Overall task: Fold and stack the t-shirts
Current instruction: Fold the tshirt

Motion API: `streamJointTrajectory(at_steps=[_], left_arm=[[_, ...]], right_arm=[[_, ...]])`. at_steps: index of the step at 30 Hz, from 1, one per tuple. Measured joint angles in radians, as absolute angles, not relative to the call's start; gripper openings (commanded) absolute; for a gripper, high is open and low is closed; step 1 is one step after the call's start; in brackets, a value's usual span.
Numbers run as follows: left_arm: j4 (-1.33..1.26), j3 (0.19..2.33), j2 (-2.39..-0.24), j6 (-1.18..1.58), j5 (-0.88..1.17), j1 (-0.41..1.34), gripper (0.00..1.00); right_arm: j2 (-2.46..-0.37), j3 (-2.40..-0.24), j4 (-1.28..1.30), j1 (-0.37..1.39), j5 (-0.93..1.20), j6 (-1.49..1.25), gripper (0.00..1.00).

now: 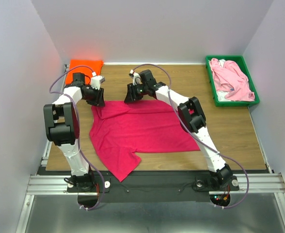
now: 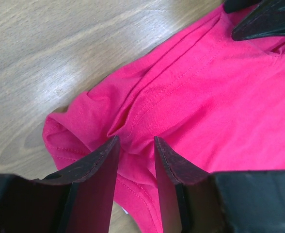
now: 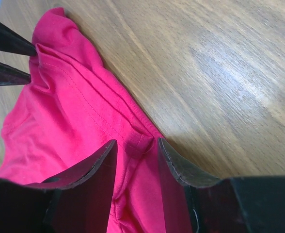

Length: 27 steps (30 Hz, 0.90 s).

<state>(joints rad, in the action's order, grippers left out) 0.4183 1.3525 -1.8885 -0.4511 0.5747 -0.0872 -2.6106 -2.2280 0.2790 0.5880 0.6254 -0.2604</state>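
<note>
The crimson-magenta t-shirt (image 1: 133, 133) lies spread across the middle of the table, one sleeve hanging over the near edge. Both grippers are down at its far edge. My left gripper (image 1: 99, 101) (image 2: 135, 141) is open, its jaws a narrow gap apart astride a bunched fold at the far left corner. My right gripper (image 1: 132, 97) (image 3: 136, 143) is open the same way, with a small rolled lump of hem (image 3: 138, 144) between its fingers. The bright orange t-shirt (image 1: 86, 65) lies folded at the back left. The pale pink t-shirt (image 1: 232, 80) is crumpled in the tray.
The green plastic tray (image 1: 253, 99) stands at the back right corner. White walls enclose the table on three sides. Bare wood (image 1: 181, 80) shows behind the crimson shirt and to its right. The two grippers are close together, each seeing the other's fingers.
</note>
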Motion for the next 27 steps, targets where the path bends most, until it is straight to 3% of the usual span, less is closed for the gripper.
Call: streamJointTrajectory(at_steps=[8,19,27], left_arm=[[0.407,1.357,-1.935,-0.435,0.567,-0.087,0.42],[0.408,1.374,-1.950,-0.432,0.588,-0.087,0.22],[0.408,1.377,-1.950,-0.432,0.602,-0.087,0.08]], right_arm=[[-2.611,-2.230,0.279,0.588,0.627,-0.266,0.45],[-2.611,-2.268,0.279,0.588,0.687,-0.294,0.33],[-2.611,-2.270,0.279,0.590,0.697,-0.295,0.43]])
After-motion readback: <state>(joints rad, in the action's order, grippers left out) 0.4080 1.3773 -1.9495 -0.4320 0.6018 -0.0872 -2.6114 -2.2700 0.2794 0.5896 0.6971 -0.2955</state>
